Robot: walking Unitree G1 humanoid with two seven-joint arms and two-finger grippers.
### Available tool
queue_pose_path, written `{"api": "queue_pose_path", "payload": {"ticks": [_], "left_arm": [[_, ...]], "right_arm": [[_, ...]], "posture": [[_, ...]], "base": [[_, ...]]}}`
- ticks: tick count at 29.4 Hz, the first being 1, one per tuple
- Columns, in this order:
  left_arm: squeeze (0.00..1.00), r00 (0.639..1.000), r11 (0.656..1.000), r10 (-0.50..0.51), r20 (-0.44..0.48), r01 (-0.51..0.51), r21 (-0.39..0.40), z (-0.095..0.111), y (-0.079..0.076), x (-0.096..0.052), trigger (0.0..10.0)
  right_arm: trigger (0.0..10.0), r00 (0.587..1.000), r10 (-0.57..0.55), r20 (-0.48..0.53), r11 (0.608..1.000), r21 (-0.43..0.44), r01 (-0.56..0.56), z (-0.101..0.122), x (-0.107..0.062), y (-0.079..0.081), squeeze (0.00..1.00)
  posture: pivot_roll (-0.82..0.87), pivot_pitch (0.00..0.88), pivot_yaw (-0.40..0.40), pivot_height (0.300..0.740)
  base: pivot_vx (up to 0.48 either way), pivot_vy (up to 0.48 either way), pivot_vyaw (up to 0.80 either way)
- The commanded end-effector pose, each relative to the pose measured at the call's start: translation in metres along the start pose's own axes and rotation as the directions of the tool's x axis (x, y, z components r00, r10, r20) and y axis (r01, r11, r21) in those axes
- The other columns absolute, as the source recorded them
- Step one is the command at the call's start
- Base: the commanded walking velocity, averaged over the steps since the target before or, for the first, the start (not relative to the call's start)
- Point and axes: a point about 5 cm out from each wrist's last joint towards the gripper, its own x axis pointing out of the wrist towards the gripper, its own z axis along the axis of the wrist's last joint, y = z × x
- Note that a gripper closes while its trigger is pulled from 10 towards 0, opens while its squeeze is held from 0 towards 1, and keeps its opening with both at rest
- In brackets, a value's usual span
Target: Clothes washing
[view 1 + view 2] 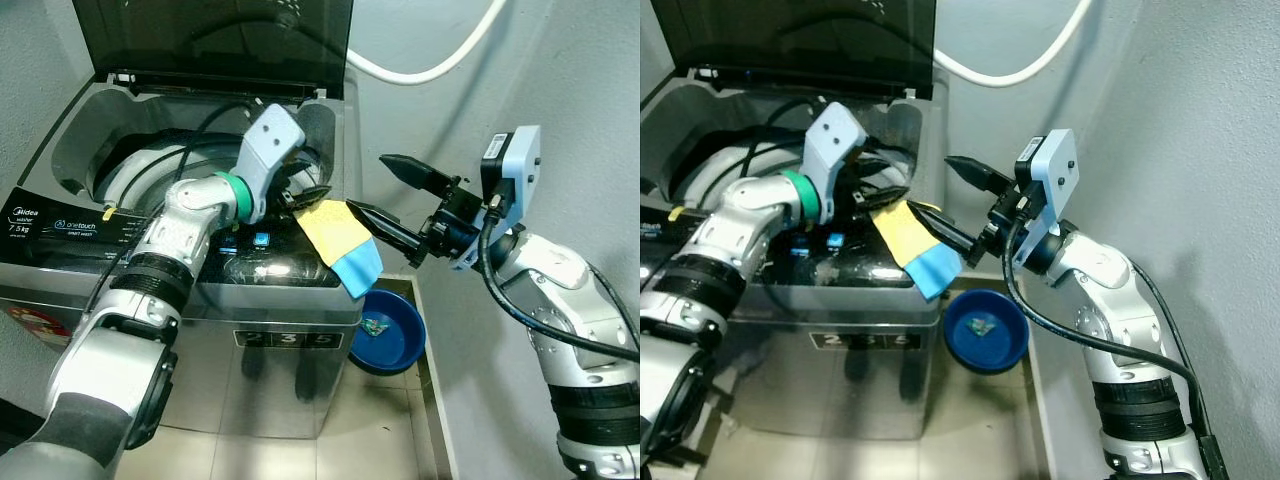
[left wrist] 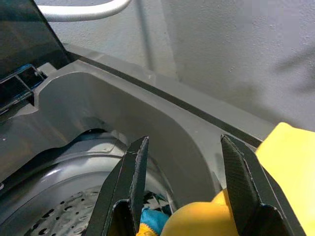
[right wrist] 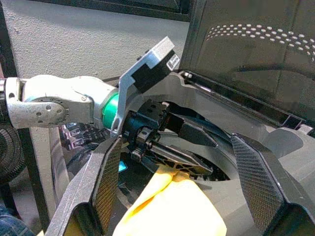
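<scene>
Fingers of my left gripper (image 1: pixel 305 195) sit a little apart over the washer's right rim, and I can't tell whether they pinch the yellow and blue cloth (image 1: pixel 342 243) or it just drapes there. My right gripper (image 1: pixel 388 192) gapes wide, its lower finger touching the cloth, holding nothing. The cloth hangs outside the washing machine (image 1: pixel 285 330), at its front right corner. I judge loading unfinished: cloth into the drum (image 2: pixel 59 206), then lid down. A blue basin (image 1: pixel 390 330) sits on the floor.
</scene>
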Motion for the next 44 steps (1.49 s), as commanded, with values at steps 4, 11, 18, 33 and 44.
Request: {"api": "queue_pose_path", "payload": {"ticks": [4, 11, 18, 33, 44], "left_arm": [[0.00, 0.994, 0.997, -0.060, 0.086, 0.064, -0.046, 0.016, -0.008, 0.002, 10.0], [0.00, 0.957, 0.962, -0.263, 0.122, 0.269, -0.040, 0.025, -0.044, -0.002, 10.0], [1.00, 0.964, 0.960, -0.263, 0.045, 0.266, -0.090, 0.005, -0.051, -0.002, 10.0], [0.00, 0.972, 0.973, -0.216, -0.090, 0.206, -0.105, -0.004, -0.049, -0.016, 10.0], [0.00, 0.982, 0.982, -0.109, -0.151, 0.083, -0.167, -0.021, -0.041, -0.021, 0.0]], "right_arm": [[10.0, 1.000, 0.005, 0.009, 1.000, -0.001, -0.005, 0.002, 0.001, -0.001, 0.00], [10.0, 1.000, 0.001, 0.009, 1.000, 0.000, -0.001, 0.001, 0.000, 0.000, 0.00], [10.0, 1.000, -0.001, 0.013, 1.000, 0.004, 0.001, 0.000, 0.002, -0.001, 0.00], [10.0, 1.000, -0.012, 0.007, 1.000, 0.004, 0.012, -0.001, 0.000, -0.002, 0.00], [10.0, 1.000, -0.006, 0.008, 1.000, 0.006, 0.006, -0.002, 0.001, -0.003, 0.00]], "posture": [[0.04, 0.129, 0.004, 0.740], [0.05, 0.128, 0.009, 0.740], [0.06, 0.133, 0.008, 0.740], [0.05, 0.135, 0.014, 0.740], [0.06, 0.136, 0.002, 0.740]], "base": [[0.000, 0.000, 0.00], [0.000, 0.000, 0.00], [0.000, 0.000, 0.00], [0.000, 0.000, 0.00], [0.000, 0.000, 0.00]]}}
